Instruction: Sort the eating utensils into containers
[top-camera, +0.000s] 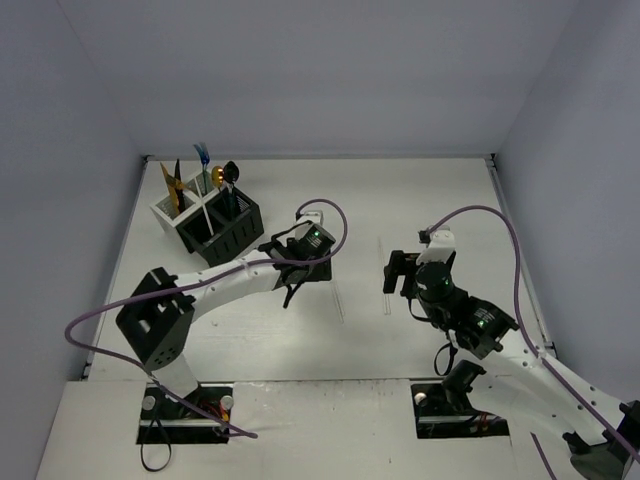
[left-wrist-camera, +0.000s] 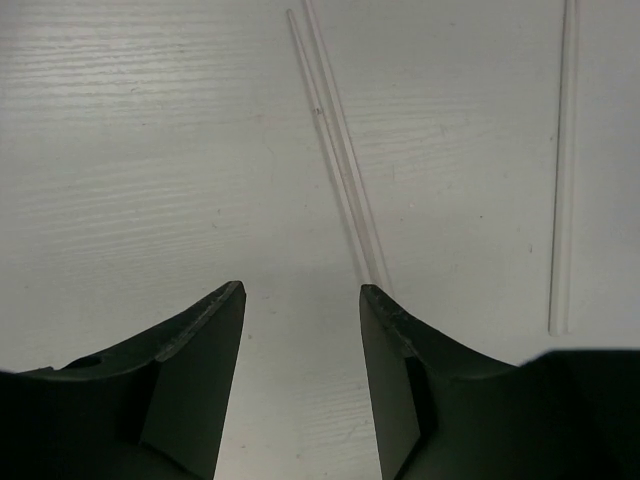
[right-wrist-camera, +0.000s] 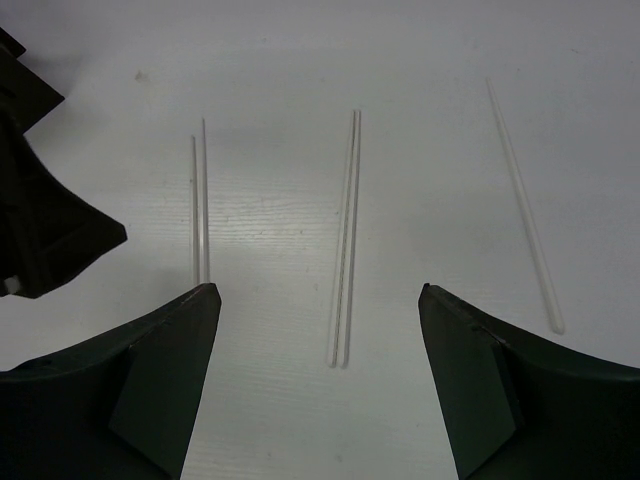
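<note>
The containers (top-camera: 208, 218), a cluster of white and black mesh bins, stand at the far left and hold gold (top-camera: 172, 186), blue (top-camera: 203, 160) and black (top-camera: 230, 175) utensils upright. Thin clear plastic sticks lie flat mid-table. A pair (left-wrist-camera: 340, 150) lies just ahead of my left gripper (left-wrist-camera: 302, 288), and another (left-wrist-camera: 562, 170) lies to its right. My left gripper (top-camera: 290, 288) is open and empty, low over the table. My right gripper (right-wrist-camera: 318, 290) is open and empty, with a clear pair (right-wrist-camera: 345, 240) between and ahead of its fingers. It also shows in the top view (top-camera: 395, 272).
More clear sticks lie left (right-wrist-camera: 200, 200) and right (right-wrist-camera: 525, 205) of the right gripper's centre pair. The left arm's gripper body (right-wrist-camera: 40, 220) shows at the left edge of the right wrist view. Walls enclose the white table (top-camera: 420, 200) on three sides.
</note>
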